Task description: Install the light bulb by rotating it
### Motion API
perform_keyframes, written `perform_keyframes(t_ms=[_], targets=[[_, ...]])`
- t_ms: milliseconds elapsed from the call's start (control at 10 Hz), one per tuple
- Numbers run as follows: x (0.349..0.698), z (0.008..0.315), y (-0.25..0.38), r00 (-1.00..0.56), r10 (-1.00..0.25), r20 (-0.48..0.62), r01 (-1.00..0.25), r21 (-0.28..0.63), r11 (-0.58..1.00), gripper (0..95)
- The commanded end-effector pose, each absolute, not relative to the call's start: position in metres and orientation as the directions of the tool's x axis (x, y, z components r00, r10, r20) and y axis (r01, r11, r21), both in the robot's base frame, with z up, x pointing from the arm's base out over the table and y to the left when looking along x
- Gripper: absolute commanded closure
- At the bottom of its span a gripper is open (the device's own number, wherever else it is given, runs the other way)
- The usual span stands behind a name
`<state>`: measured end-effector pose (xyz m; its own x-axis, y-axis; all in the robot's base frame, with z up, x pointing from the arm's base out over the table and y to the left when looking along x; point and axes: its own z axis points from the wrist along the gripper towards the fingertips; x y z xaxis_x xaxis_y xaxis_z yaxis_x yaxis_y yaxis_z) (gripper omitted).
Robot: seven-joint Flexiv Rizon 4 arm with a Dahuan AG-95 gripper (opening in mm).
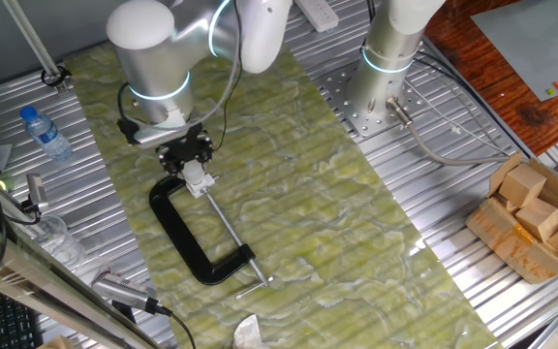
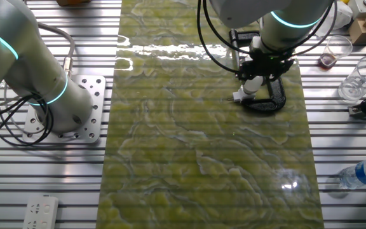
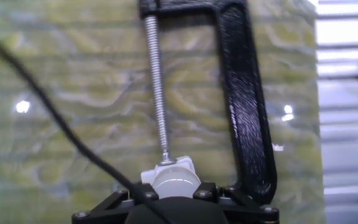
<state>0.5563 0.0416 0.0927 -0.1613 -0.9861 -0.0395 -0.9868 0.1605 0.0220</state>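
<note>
The gripper (image 1: 191, 160) sits right over the light bulb (image 3: 176, 182), but I cannot tell if it squeezes it. The bulb rests at one end of the black clamp (image 1: 190, 237) (its long screw (image 3: 157, 93) touches the bulb's white holder). A water bottle (image 1: 45, 133) lies well apart.

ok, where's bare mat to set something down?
Free: the green mat between the black C-clamp and the metal rails toward the wooden blocks. Crowded: the gripper at the light bulb, and the rails near the water bottle.
</note>
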Motion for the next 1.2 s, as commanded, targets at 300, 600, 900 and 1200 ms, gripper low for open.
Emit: perform_keyframes(t_ms=[300,600,900,1200], targets=[[0.5553,0.0918,0.0412,-0.547,-0.837,-0.026,-0.837,0.033,0.546,95.0],[0.5541,0.0909,0.0405,-0.737,-0.675,-0.020,-0.675,0.039,0.737,95.0],[0.5540,0.0911,0.0401,-0.868,-0.496,-0.021,-0.497,0.043,0.867,95.0],[0.5538,0.0921,0.0389,-0.967,-0.255,-0.011,-0.255,0.042,0.966,95.0]])
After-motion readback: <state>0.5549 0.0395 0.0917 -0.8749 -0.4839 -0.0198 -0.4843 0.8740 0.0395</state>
